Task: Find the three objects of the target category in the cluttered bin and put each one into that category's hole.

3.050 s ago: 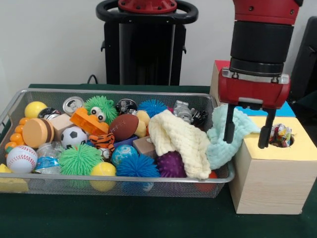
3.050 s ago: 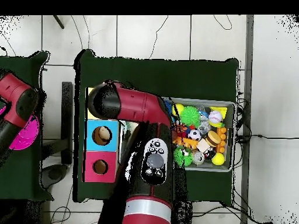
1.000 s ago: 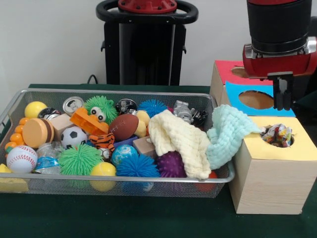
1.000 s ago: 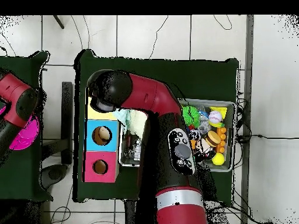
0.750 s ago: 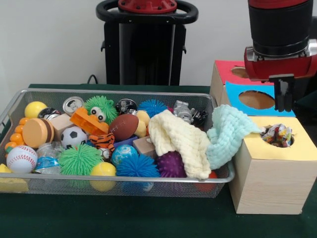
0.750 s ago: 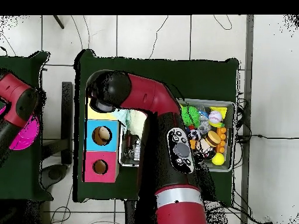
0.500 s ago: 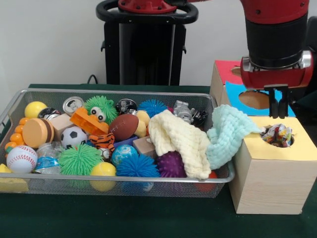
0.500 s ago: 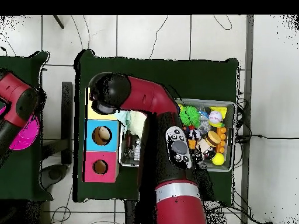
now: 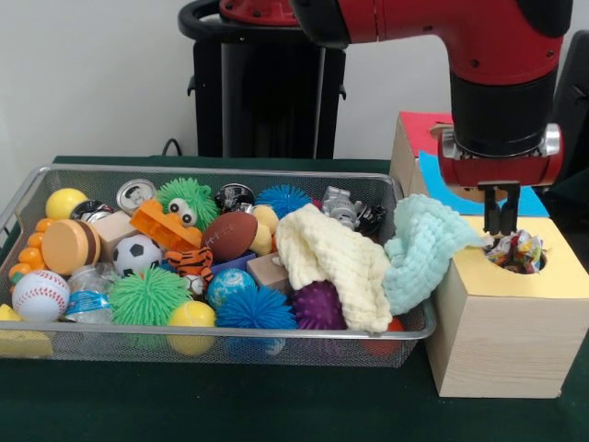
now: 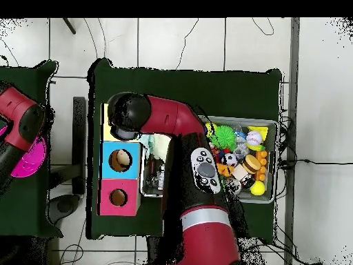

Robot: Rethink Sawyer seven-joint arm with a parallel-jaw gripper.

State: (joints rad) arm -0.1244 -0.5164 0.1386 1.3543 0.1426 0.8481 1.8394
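Gripper fingers hang close together, empty, just above the crinkled wrapper half-sunk in the yellow box's hole beside the bin; overhead, the arm hides that box and the gripper.

Green table: bin, box.

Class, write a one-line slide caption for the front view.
Sawyer's gripper hovers shut above the wrapper-stuffed yellow box, beside a toy-crammed wire bin.
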